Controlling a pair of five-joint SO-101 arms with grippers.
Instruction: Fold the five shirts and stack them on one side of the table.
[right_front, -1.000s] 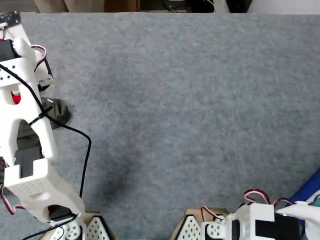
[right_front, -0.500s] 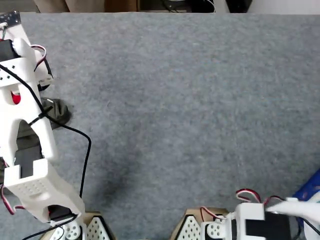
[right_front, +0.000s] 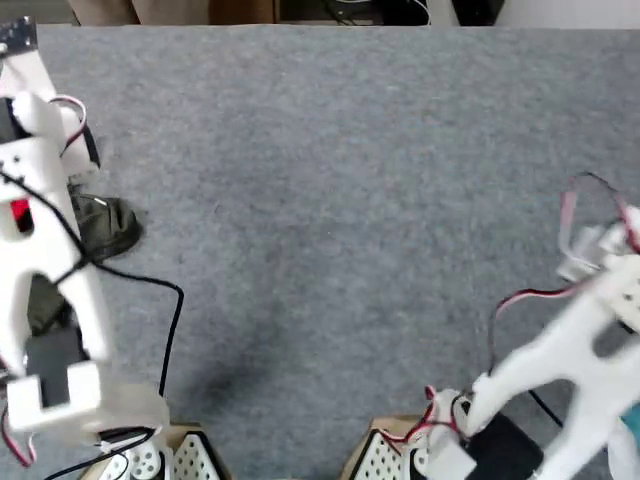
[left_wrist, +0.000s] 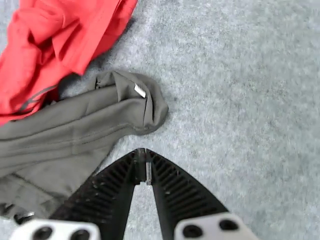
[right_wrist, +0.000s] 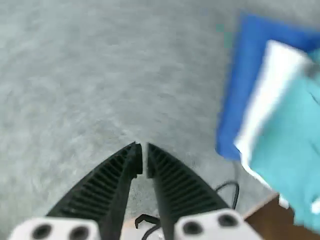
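The left gripper is hanging with its jaws pressed together on nothing, just beside a crumpled olive-grey fabric shirt lying at the left edge of the grey felt worktop, with a rumpled red fabric shirt touching it. Both look soft, light and floppy — best pinched at a collar or shoulder seam. The right gripper is likewise closed and empty, near a flat blue cloth and a teal cloth by the right edge — probably shirts.

The red shirt and grey shirt are cut off at the edge. The blue cloth and teal cloth are blurred and cut off. From above, the grey shirt is partly covered by the left arm.
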